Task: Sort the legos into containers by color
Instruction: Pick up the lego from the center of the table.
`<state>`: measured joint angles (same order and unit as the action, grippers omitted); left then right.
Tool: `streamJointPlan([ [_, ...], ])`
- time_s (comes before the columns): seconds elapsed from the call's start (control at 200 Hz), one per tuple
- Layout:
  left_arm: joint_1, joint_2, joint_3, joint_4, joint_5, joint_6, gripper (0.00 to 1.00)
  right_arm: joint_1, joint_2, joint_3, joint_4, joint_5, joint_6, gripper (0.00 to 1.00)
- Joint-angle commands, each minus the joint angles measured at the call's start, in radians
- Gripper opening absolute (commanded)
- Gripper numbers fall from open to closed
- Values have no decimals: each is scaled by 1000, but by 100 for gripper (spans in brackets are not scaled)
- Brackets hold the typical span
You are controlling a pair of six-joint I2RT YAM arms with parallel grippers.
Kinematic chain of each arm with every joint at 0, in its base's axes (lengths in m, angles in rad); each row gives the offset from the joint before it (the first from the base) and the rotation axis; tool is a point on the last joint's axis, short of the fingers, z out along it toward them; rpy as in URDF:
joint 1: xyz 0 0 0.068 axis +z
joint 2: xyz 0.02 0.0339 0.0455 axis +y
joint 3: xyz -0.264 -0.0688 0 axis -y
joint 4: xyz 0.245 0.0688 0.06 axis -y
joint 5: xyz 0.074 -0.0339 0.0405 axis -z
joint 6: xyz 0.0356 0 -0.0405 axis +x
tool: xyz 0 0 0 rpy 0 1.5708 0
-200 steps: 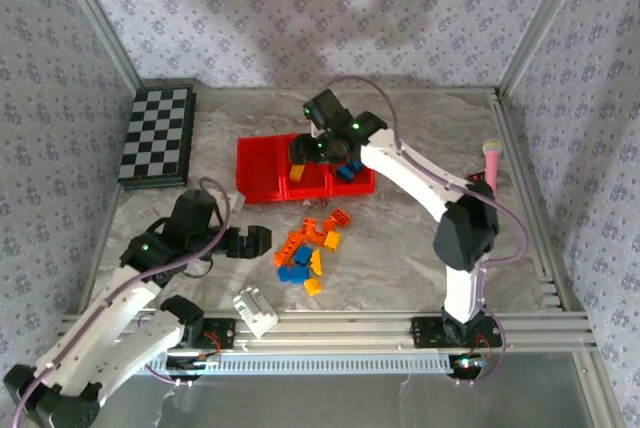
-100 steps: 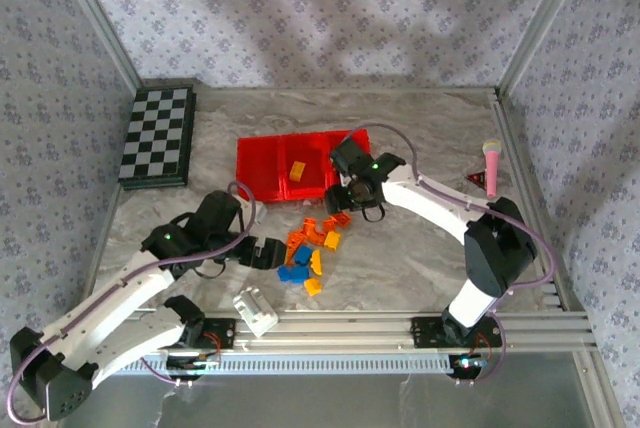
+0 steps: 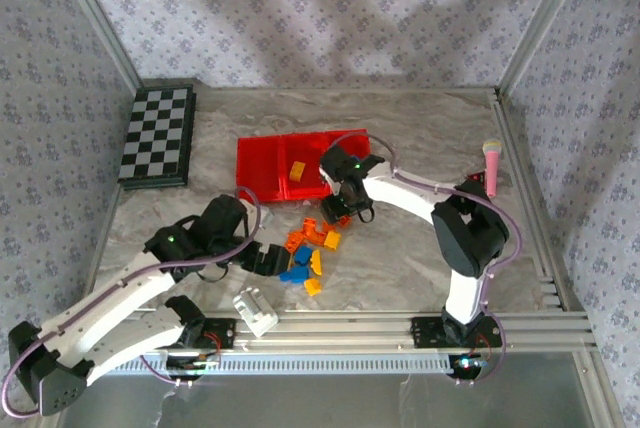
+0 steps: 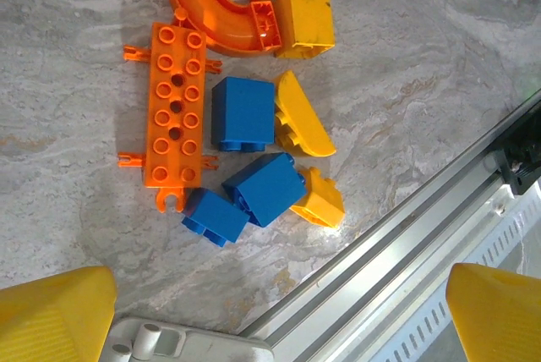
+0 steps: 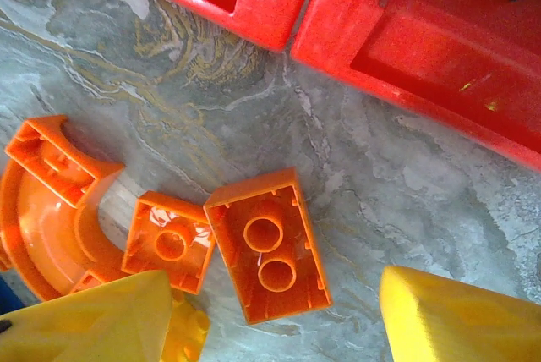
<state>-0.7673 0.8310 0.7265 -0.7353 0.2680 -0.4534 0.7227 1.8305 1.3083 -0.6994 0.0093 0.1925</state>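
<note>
We are aiming the released right end effector [image 5: 279, 315] at an orange brick [image 5: 266, 248] — next we should be lowering and clenching; the left end effector [image 4: 275, 315] is hanging released.

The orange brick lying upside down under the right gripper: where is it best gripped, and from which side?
Probably by its two short end walls, coming straight down from above. The orange brick lies flat, hollow side up, and one long wall sits against a small square orange brick, leaving little room for a finger there; both short ends face bare table.
</note>
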Motion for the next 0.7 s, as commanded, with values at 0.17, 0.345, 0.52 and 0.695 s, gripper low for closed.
streamJointPlan([
  [0.17, -7, -21, 15, 1, -49, -2, 100, 4, 48, 30, -48, 39, -39, 67],
  [0.345, -7, -39, 13, 4, -64, -4, 100, 12, 58, 17, -45, 44, -36, 66],
  [0.52, -7, -50, 10, 9, -65, -4, 100, 13, 68, 8, -55, 30, -34, 63],
  [0.695, -7, -50, 12, 8, -65, -4, 100, 12, 87, 14, -66, 22, -30, 61],
])
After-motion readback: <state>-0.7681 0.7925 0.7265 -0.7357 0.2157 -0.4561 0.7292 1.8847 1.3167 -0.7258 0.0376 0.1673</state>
